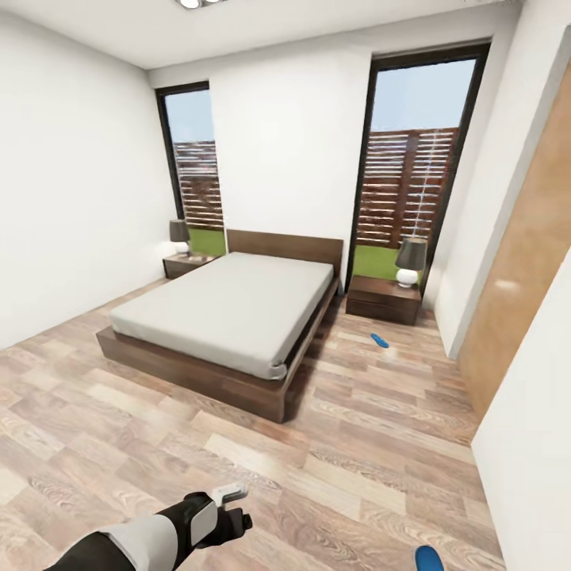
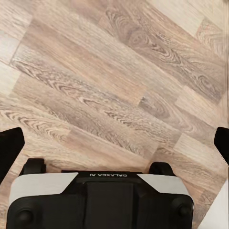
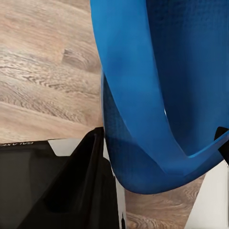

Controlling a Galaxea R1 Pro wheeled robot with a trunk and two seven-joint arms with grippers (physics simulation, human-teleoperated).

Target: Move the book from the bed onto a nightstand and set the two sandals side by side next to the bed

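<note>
We hold one light, floppy sandal (image 3: 157,95) in right jaws, left jaws wide, other sandal (image 1: 378,340) at one o'clock beside the bed (image 1: 230,317).

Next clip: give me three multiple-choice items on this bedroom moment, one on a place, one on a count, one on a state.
1. Where does the blue sandal on the floor lie?
A. on the mattress
B. on the wood floor in front of the right-hand nightstand
C. under the left window

2. How many table lamps stand beside the bed?
A. one
B. two
C. four

3. What is the right claw doing?
A. gripping the other blue sandal
B. hanging empty
C. holding a lamp

Key: 1 B, the head view shows it on the planks in front of the right-hand nightstand. 2 B, one lamp on the left nightstand, one lamp on the right. 3 A, the right wrist view shows blue sole and strap against its fingers.
</note>
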